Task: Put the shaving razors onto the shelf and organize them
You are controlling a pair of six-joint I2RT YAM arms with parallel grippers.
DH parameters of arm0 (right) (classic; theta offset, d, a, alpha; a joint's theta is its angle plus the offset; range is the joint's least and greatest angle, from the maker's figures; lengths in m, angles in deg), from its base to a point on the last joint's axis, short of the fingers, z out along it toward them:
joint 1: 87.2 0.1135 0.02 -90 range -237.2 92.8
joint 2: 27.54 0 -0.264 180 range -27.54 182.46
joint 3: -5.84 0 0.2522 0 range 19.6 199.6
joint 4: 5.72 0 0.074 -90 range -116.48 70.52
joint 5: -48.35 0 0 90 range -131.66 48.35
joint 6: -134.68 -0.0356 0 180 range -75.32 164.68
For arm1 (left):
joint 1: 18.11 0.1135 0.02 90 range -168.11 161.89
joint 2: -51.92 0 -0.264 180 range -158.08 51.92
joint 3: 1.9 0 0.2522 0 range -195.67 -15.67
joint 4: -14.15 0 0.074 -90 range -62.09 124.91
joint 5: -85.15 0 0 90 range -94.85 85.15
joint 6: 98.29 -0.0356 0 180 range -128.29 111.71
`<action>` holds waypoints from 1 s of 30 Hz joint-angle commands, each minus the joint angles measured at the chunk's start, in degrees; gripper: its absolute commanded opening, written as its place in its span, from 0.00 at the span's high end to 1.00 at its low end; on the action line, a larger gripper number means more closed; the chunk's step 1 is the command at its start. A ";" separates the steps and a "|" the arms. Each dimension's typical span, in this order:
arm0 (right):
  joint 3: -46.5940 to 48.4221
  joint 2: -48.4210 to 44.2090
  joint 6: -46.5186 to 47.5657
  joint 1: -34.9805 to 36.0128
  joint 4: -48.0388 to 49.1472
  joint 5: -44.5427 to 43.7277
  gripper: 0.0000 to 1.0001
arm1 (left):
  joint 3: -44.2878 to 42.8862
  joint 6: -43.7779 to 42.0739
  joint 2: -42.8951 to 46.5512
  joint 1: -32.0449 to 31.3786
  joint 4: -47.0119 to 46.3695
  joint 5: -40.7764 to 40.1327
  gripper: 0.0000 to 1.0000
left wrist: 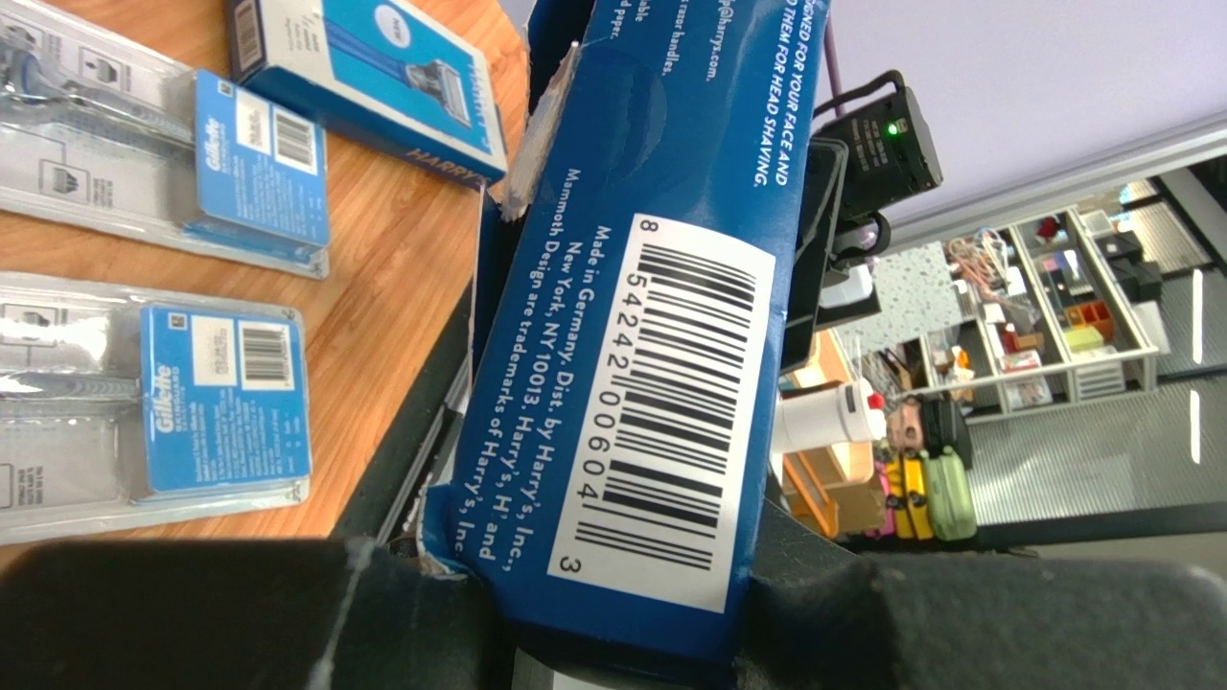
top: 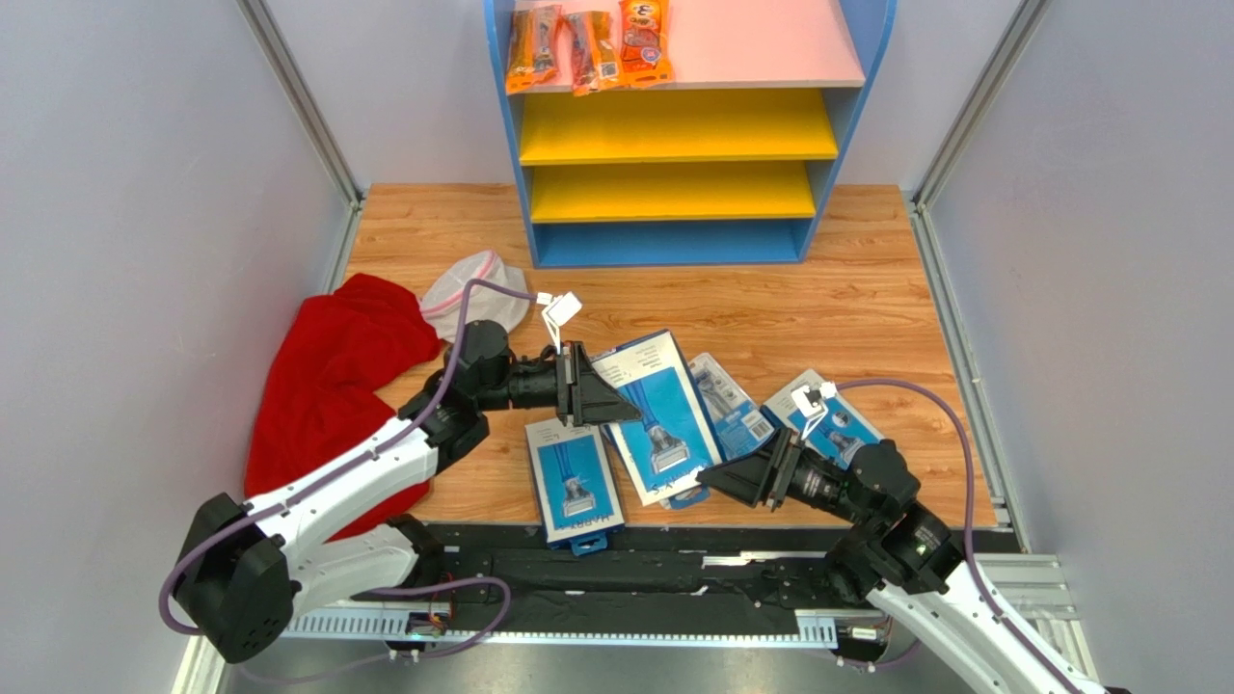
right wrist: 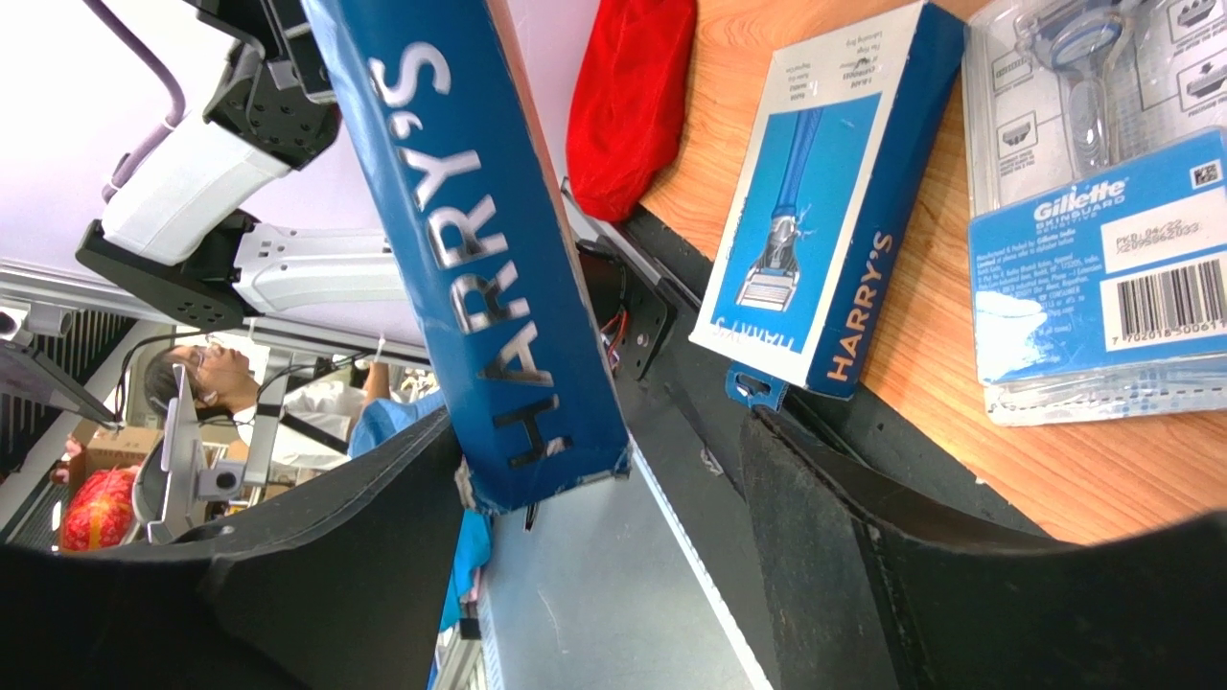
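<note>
My left gripper (top: pixel 591 391) (left wrist: pixel 619 575) is shut on one end of a large blue Harry's razor pack (top: pixel 659 412) (left wrist: pixel 648 288), barcode side facing the left wrist camera. The pack's other end (right wrist: pixel 475 259) reaches between the fingers of my right gripper (top: pixel 724 480) (right wrist: pixel 602 431), which is open, with a wide gap to its right finger. A second Harry's pack (top: pixel 574 480) (right wrist: pixel 836 201) lies flat near the front edge. Two paler Gillette packs (top: pixel 729 405) (top: pixel 826 420) lie to the right. The shelf (top: pixel 681 130) stands at the back, its yellow boards bare.
Orange snack packets (top: pixel 587 44) sit on the shelf's pink top board. A red cloth (top: pixel 341 376) and a white mesh bag (top: pixel 471 282) lie at the left. Grey walls close in both sides. The black rail (top: pixel 652 557) runs along the near edge.
</note>
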 commanded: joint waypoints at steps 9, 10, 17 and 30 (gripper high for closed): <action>-0.02 -1.25 -0.56 -0.08 4.26 -0.75 0.88 | 1.91 2.28 -1.67 0.18 -8.51 3.28 1.00; -0.02 -0.90 -0.39 -0.08 4.26 -0.14 0.93 | 1.91 2.19 -1.41 0.18 -8.51 3.19 1.00; 0.42 -0.54 -0.04 -0.08 4.00 0.66 1.00 | -0.80 -2.98 0.17 0.18 0.87 0.29 0.61; 0.94 0.86 0.67 -0.16 2.15 -0.04 1.00 | -18.83 -26.72 3.78 0.18 58.42 -40.17 0.01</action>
